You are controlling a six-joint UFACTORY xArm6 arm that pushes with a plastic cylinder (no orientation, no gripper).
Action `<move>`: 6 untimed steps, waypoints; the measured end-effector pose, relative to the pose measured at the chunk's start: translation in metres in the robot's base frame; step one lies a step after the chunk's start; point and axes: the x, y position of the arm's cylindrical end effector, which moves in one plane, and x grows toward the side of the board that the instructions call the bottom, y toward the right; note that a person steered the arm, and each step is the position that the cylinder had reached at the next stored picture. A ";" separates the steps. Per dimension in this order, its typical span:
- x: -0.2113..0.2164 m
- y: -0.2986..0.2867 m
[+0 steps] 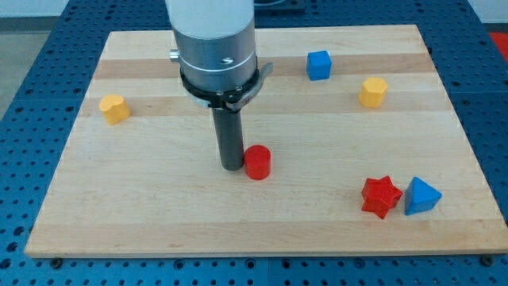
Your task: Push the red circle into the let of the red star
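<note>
The red circle (pixel 257 162) is a short red cylinder near the middle of the wooden board (pixel 159 206). My tip (pixel 232 166) stands right at its left side, touching or almost touching it. The red star (pixel 380 196) lies toward the view's lower right, well to the right of the red circle and a little lower. The stretch of board between them holds no block.
A blue triangle (pixel 421 196) sits right against the red star's right side. A blue cube (pixel 318 65) and a yellow hexagon (pixel 372 92) are at the upper right. A yellow block (pixel 114 108) is at the left. The arm's white body (pixel 213 40) hangs over the upper middle.
</note>
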 end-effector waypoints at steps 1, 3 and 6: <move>-0.002 -0.009; 0.009 0.048; 0.000 0.076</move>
